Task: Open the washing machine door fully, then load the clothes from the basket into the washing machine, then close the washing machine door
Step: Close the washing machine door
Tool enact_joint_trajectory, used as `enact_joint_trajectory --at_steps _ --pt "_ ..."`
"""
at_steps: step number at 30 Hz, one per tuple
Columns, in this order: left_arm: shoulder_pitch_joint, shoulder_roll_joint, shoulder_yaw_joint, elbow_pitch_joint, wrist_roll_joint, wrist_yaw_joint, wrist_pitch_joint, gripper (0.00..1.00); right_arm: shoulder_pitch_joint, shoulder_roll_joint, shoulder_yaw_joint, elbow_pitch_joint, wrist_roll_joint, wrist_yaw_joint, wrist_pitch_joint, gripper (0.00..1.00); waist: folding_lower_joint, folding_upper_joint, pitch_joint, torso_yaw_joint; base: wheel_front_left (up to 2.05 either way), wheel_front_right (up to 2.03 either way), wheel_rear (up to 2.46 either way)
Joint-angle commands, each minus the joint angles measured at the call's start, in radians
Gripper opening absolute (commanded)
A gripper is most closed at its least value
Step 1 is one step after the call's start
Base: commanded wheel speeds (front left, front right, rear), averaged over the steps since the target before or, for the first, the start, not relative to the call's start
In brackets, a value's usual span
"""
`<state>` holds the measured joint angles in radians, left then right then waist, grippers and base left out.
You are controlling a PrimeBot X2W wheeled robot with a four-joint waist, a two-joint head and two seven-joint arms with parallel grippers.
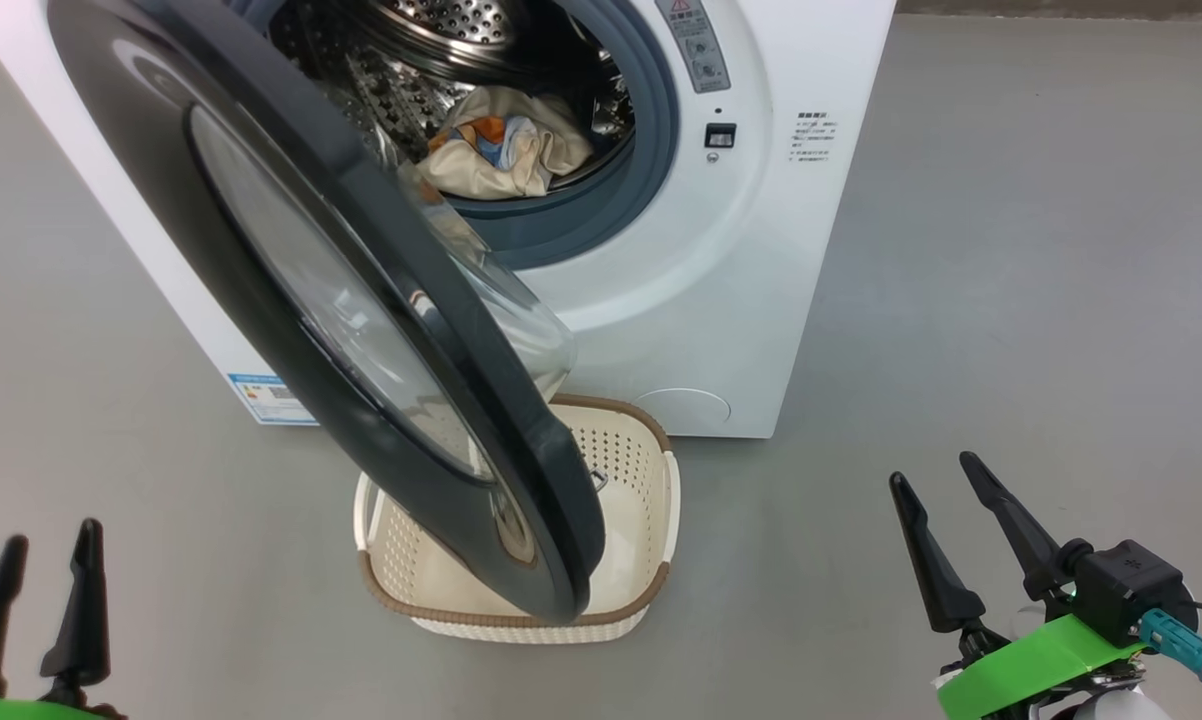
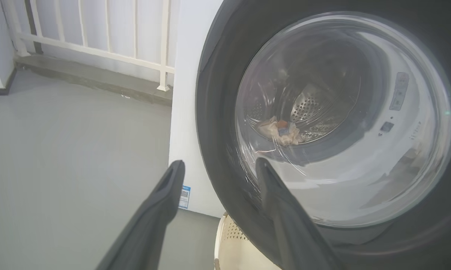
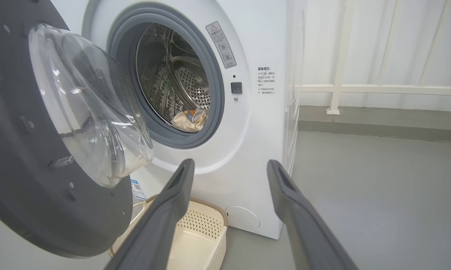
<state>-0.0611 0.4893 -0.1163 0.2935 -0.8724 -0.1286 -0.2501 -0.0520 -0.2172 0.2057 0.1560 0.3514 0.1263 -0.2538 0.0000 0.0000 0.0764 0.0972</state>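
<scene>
On the grey floor (image 1: 1011, 300), the door (image 1: 361, 330) overhangs the basket (image 1: 626, 450); left gripper (image 1: 51, 532), right gripper (image 1: 931, 468) splayed, empty.

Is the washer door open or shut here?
Open: the door stands swung out over the basket, leaving the drum and cream cloth exposed.

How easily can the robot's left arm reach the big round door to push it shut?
Probably easily, yes. The left gripper is open and the washing machine door turns its outer face toward it; in the head view nothing stands between them.
</scene>
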Motion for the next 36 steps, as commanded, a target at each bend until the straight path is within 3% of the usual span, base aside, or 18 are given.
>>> enact_joint_trajectory --at_steps 1,6,10,17,34,35,36 --pt "-0.049 0.019 0.066 -0.027 0.074 -0.002 -0.011 1.00 -0.010 -0.009 0.015 -0.025 -0.004 0.004 -0.008 1.00 0.0000 0.0000 0.001 0.003 0.00 0.00 0.00" --pt "-0.009 -0.089 0.169 -0.058 0.326 -0.002 -0.011 1.00 -0.023 -0.006 0.021 -0.021 -0.003 0.004 -0.008 1.00 0.0000 0.0000 -0.001 0.006 0.00 0.00 0.00" --pt "0.023 -0.171 0.224 -0.080 0.430 -0.002 -0.011 1.00 -0.032 -0.001 0.025 -0.020 -0.002 0.004 -0.008 1.00 0.0000 0.0000 -0.002 0.009 0.00 0.00 0.00" --pt "0.071 -0.255 0.252 -0.043 0.547 -0.002 -0.012 1.00 -0.044 0.006 0.031 -0.019 0.000 0.004 -0.008 1.00 0.0000 0.0000 -0.005 0.013 0.00 0.00 0.00" --pt "0.071 -0.295 0.279 -0.007 0.607 -0.002 -0.012 1.00 -0.064 0.009 0.047 -0.016 0.005 0.004 -0.008 1.00 0.0000 0.0000 -0.006 0.027 0.00 0.00 0.00" --pt "0.071 -0.296 0.278 -0.008 0.609 -0.002 -0.012 1.00 -0.068 0.010 0.051 -0.017 0.007 0.004 -0.008 0.93 0.0000 0.0000 -0.006 0.029 0.00 0.00 0.00" --pt "0.071 -0.297 0.277 -0.008 0.609 -0.002 -0.012 1.00 -0.073 0.011 0.056 -0.018 0.009 0.004 -0.008 0.48 0.0000 0.0000 -0.007 0.031 0.00 0.00 0.00"
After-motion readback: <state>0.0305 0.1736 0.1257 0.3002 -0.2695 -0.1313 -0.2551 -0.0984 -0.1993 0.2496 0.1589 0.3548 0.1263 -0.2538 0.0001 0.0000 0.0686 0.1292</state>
